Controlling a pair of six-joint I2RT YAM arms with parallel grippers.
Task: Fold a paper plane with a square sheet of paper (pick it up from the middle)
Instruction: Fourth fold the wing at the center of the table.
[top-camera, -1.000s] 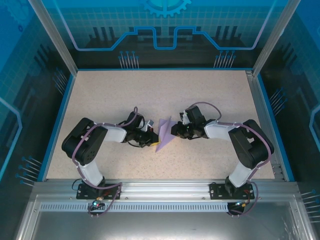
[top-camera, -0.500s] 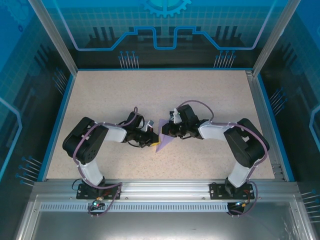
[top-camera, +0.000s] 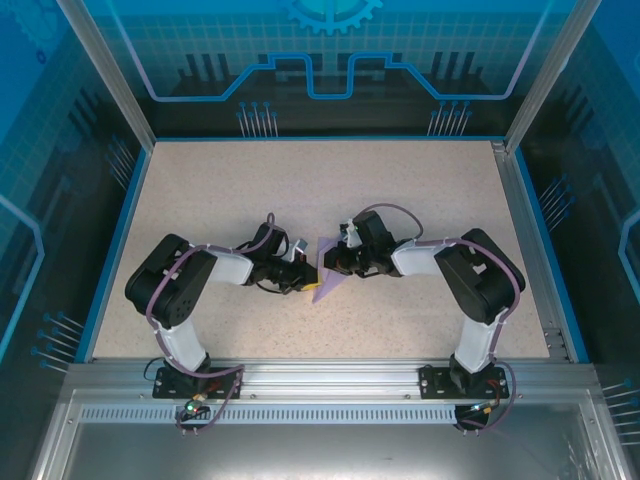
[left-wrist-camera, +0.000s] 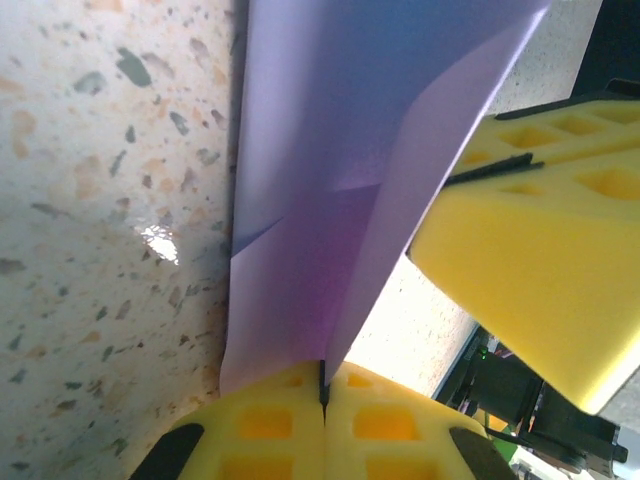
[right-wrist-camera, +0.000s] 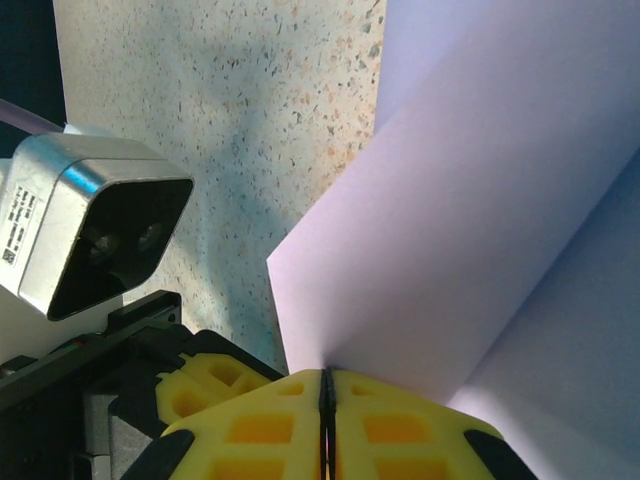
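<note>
The left gripper (top-camera: 301, 277) is clenched on the near-left edge of the folded paper (top-camera: 326, 279), its yellow pads (left-wrist-camera: 265, 432) pressed tight together. The paper sits between the two grippers at mid-table (top-camera: 250, 190). Just beyond it, the right gripper (top-camera: 334, 264) grips the opposite edge, its pads (right-wrist-camera: 400, 425) closed on the sheet. Since a second ago the right gripper has slid left toward the left one, and less paper shows.

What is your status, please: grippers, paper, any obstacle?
Left gripper shut on the paper. Right gripper shut on it too. Paper creased, held between them at mid table. No obstacle seen.
</note>
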